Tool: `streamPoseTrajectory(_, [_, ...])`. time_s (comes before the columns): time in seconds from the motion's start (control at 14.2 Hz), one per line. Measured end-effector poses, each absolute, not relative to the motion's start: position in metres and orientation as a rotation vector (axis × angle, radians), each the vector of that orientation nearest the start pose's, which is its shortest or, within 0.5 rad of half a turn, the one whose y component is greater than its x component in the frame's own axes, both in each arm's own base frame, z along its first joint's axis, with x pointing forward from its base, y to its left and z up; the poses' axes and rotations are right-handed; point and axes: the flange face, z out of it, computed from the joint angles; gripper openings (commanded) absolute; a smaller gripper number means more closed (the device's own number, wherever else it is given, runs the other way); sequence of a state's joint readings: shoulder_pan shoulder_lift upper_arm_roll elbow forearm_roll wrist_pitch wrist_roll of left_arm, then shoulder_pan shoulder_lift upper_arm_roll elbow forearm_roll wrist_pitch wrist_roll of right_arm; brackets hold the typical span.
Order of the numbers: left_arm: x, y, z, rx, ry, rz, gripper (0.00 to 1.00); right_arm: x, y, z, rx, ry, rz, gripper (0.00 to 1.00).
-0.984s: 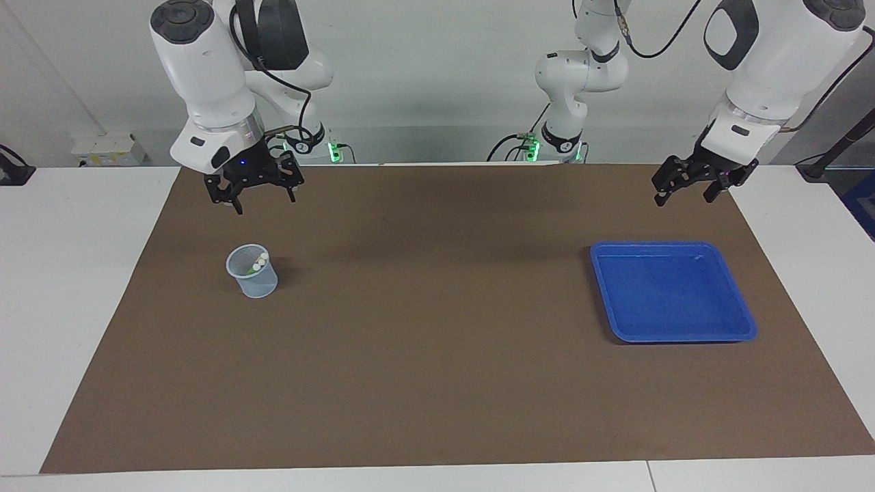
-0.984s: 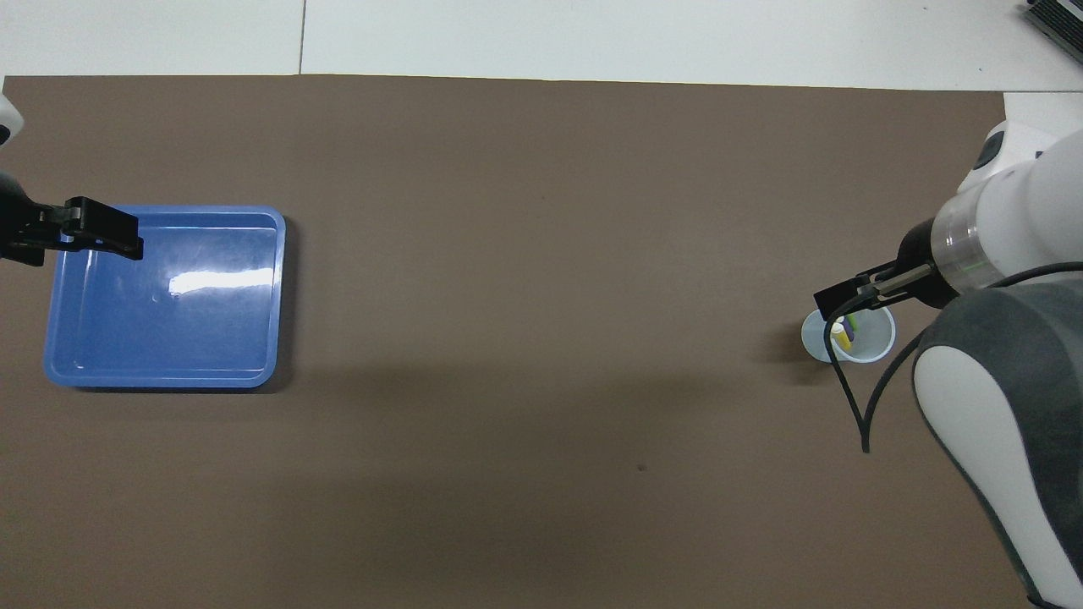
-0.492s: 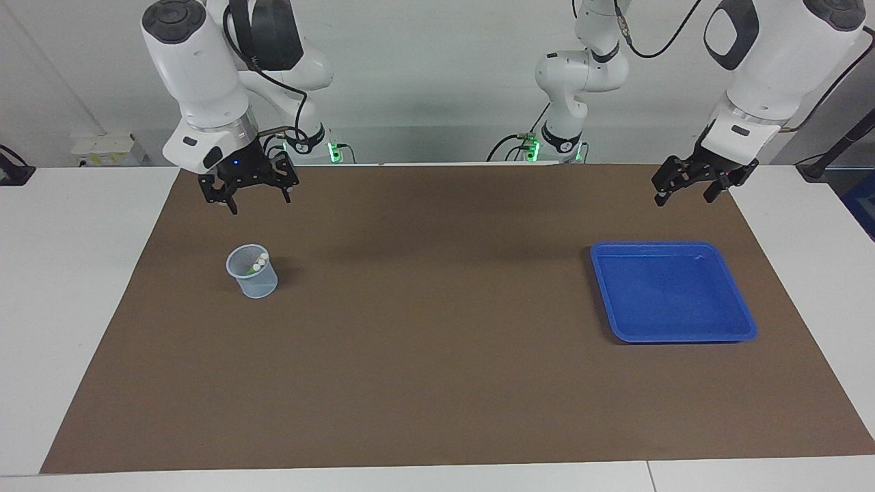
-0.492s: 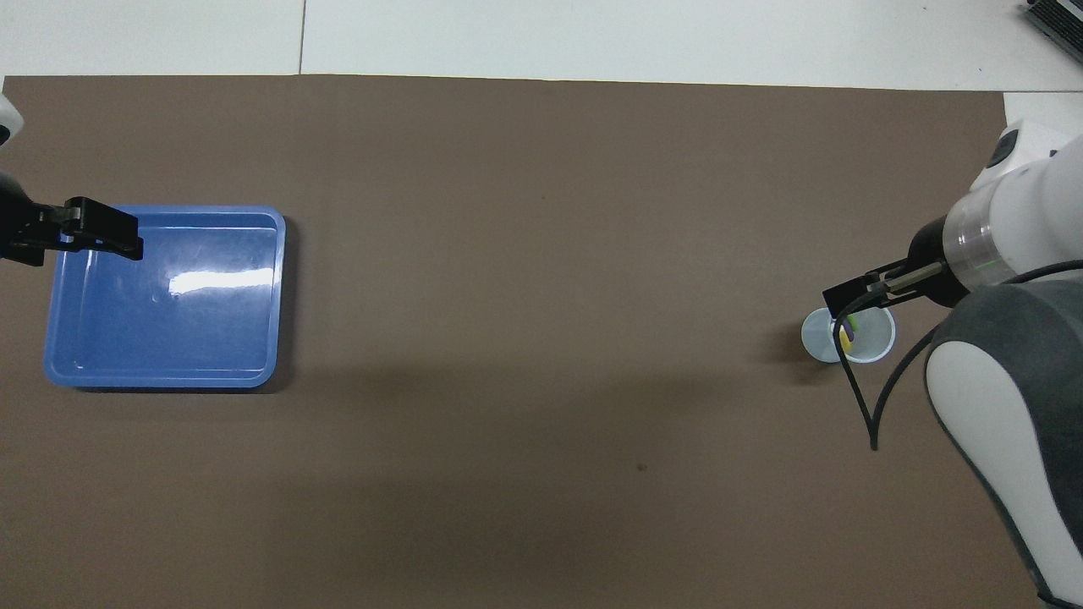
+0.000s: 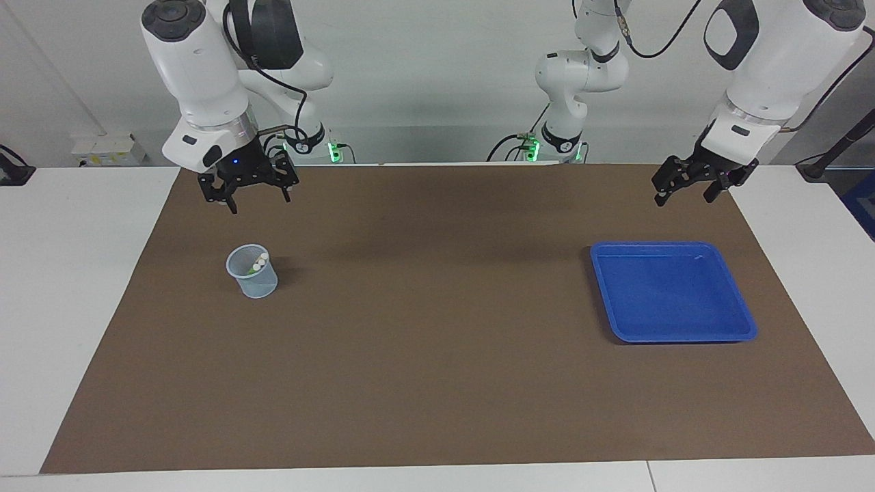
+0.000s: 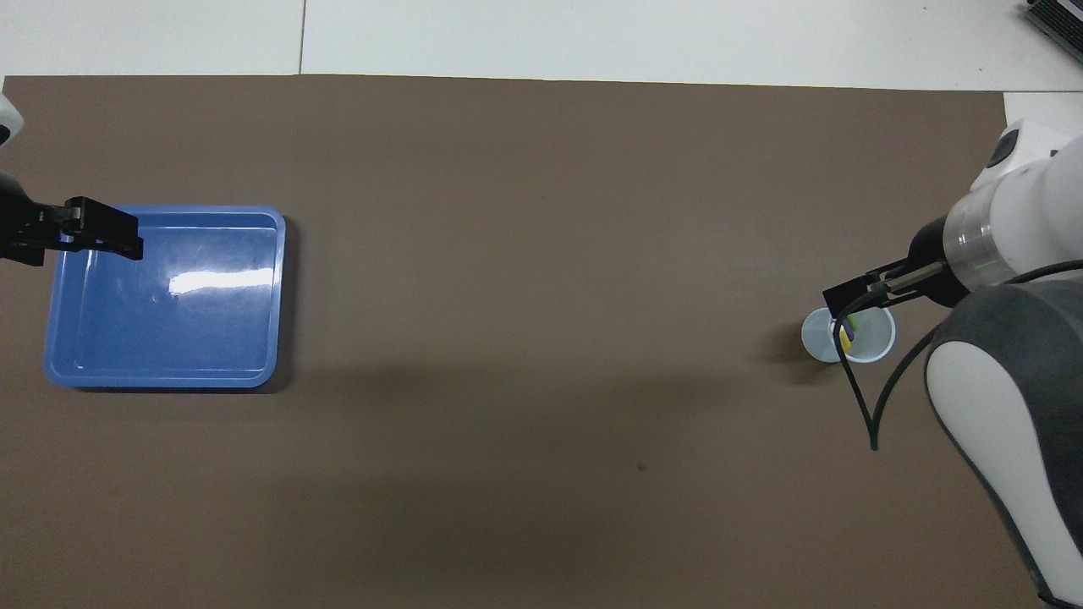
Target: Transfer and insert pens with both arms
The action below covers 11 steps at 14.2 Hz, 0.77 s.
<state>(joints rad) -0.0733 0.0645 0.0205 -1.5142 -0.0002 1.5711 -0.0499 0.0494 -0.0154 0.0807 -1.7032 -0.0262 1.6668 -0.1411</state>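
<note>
The pens stand together in a small pale blue cup toward the right arm's end of the mat, their whitish ends up. From overhead, yellow, green and purple show among the pens inside the cup. My right gripper hangs open and empty above the mat, over a spot beside the cup. At the left arm's end, my left gripper hangs open and empty high over the blue tray.
The blue tray holds nothing. A brown mat covers most of the white table. A black cable loops down from the right arm beside the cup.
My right gripper has barely moved. The left arm, the cup and the tray have stayed put.
</note>
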Motion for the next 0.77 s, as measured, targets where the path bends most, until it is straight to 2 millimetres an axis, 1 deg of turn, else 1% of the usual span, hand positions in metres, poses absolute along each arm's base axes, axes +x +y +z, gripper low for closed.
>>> streamPoseTrajectory(0.21, [0.574, -0.031, 0.615, -3.14, 0.005, 0.012, 1.0, 0.549, 0.071, 0.578, -3.152, -0.263, 0.036, 1.0])
streamPoseTrajectory(0.28, [0.574, -0.031, 0.615, -3.14, 0.005, 0.012, 1.0, 0.549, 0.072, 0.578, -3.154, -0.238, 0.037, 1.0])
streamPoseTrajectory(0.49, [0.574, -0.031, 0.615, -3.14, 0.005, 0.012, 1.0, 0.548, 0.073, 0.58, -3.156, -0.218, 0.036, 1.0])
streamPoseTrajectory(0.77, [0.574, -0.031, 0.615, -3.14, 0.006, 0.012, 1.0, 0.545, 0.068, 0.589, -3.157, -0.204, 0.024, 1.0])
